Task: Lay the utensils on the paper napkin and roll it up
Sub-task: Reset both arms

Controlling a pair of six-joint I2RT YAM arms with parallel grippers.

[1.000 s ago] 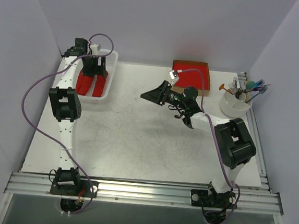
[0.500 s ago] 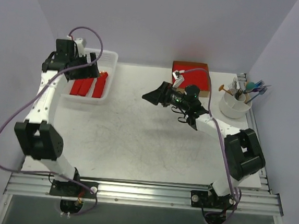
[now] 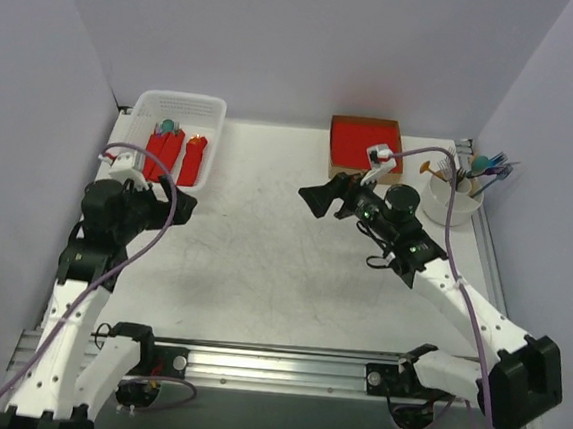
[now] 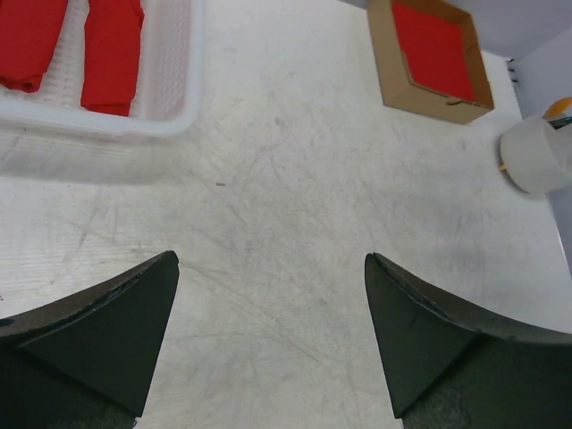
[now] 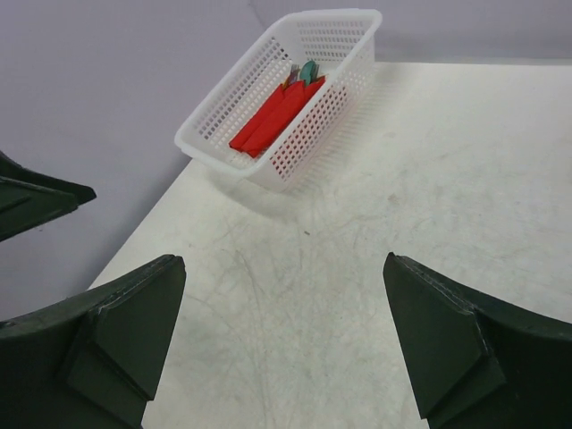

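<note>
Three slim red napkin rolls (image 3: 171, 152) lie in a white basket (image 3: 217, 138) at the back left, with a teal utensil end (image 3: 166, 126) sticking out of one. They also show in the left wrist view (image 4: 112, 45) and the right wrist view (image 5: 273, 116). No flat single napkin shows on the table. Loose utensils (image 3: 468, 168) stand in a white cup (image 3: 446, 203) at the back right. My left gripper (image 3: 180, 205) is open and empty, near side of the basket. My right gripper (image 3: 313, 199) is open and empty above the table's middle.
A brown cardboard box holding a thick red stack (image 3: 366, 144) sits at the back centre, also in the left wrist view (image 4: 431, 49). The cup (image 4: 536, 156) stands to its right. Purple walls close in the table on three sides.
My left arm has pulled out of the basket and swung back toward the near left. My right arm has drawn back to the right and up. Both grippers stay open and empty.
</note>
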